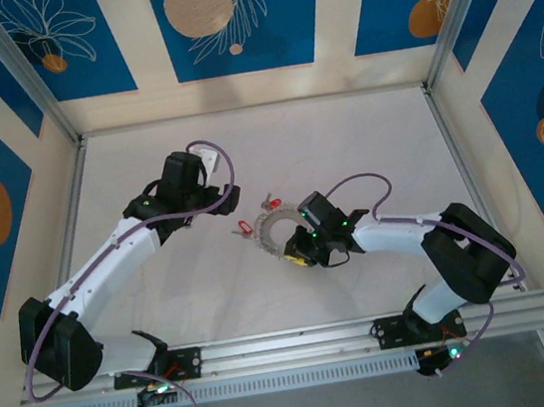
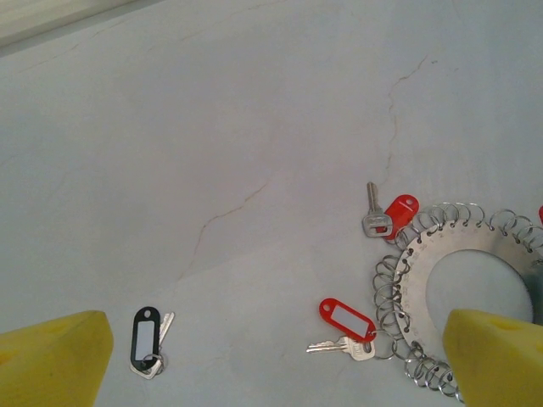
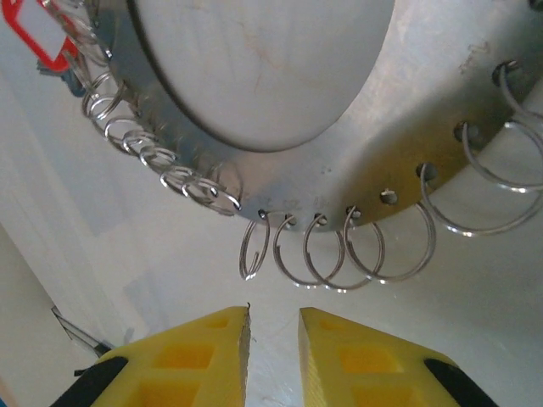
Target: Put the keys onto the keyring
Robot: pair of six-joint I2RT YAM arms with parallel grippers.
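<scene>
The keyring [image 2: 475, 254] is a flat grey metal disc with a big hole, its rim fringed with small split rings [image 3: 339, 254]. It lies mid-table [image 1: 278, 231]. A red-tagged key [image 2: 346, 320] lies at its lower left rim, touching the fringe. A second red-tagged key [image 2: 399, 212] rests against the upper left rim. A black-tagged key [image 2: 146, 339] lies apart, farther left. My left gripper [image 2: 278, 331] hangs open and wide above these, holding nothing. My right gripper [image 3: 273, 318] sits just off the disc's near rim [image 1: 297, 256], its yellow fingers [image 3: 212, 348] a narrow gap apart with nothing between them.
The white tabletop [image 1: 364, 141] is walled by pale-framed blue patterned panels on the far, left and right sides, with an aluminium rail [image 1: 300, 342] along the near edge. Fine cracks mark the surface [image 2: 229, 212].
</scene>
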